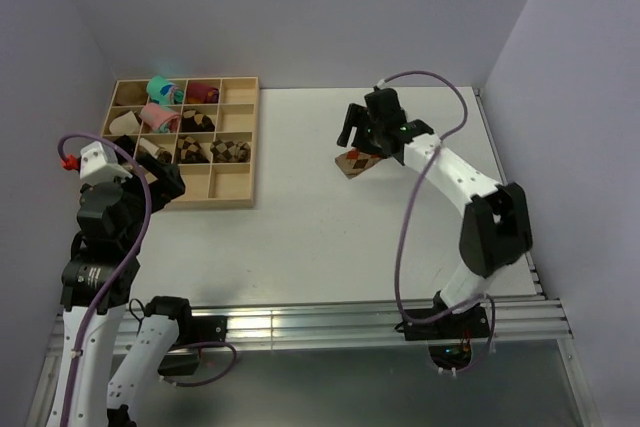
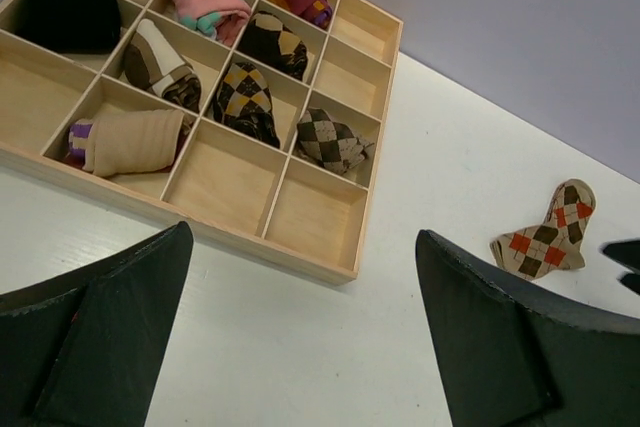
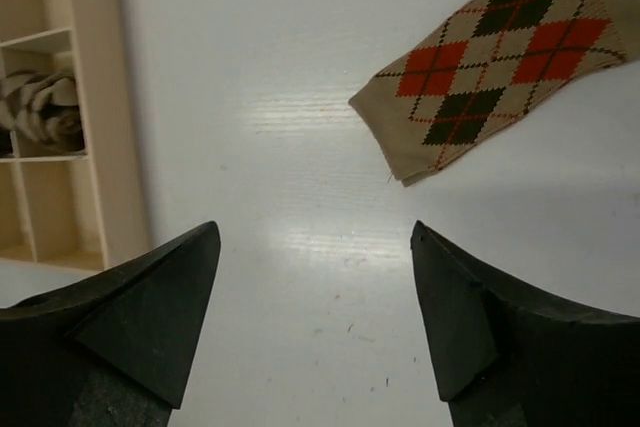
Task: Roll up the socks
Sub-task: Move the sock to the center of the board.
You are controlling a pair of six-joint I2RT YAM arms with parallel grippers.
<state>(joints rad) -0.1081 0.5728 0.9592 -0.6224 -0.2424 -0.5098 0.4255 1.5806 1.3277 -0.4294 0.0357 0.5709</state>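
Socks point(image 3: 500, 57) lie flat just ahead-right of the spread, empty right pincer point(image 3: 315, 242), which should pinch their near edge squarely.

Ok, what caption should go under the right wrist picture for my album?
Open right gripper hovers over the table beside a flat argyle sock.

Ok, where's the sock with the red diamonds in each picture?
Top external: the sock is just right of centre.
Left wrist: the sock is at the far right, below the middle.
Right wrist: the sock is in the top right corner.
Shared landmark: the wooden tray, always left of the sock.
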